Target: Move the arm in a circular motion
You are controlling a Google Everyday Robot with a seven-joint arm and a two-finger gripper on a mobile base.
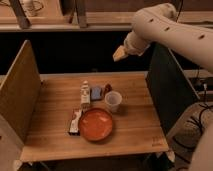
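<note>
The thick cream-white arm (pixel 170 30) with small dark dots reaches in from the upper right. Its tan wedge-shaped gripper (pixel 119 53) hangs in the air above the far right part of the wooden table (pixel 135 125), clear of everything on it. Nothing is seen in the gripper.
On the table stand an orange plate (pixel 96 124), a white cup (pixel 113 101), a small upright bottle (pixel 85 94), a blue packet (pixel 96 92), a dark red item (pixel 107 89) and a snack bar (pixel 75 121). A wooden panel (pixel 20 95) walls the left side, a dark panel (pixel 167 85) the right.
</note>
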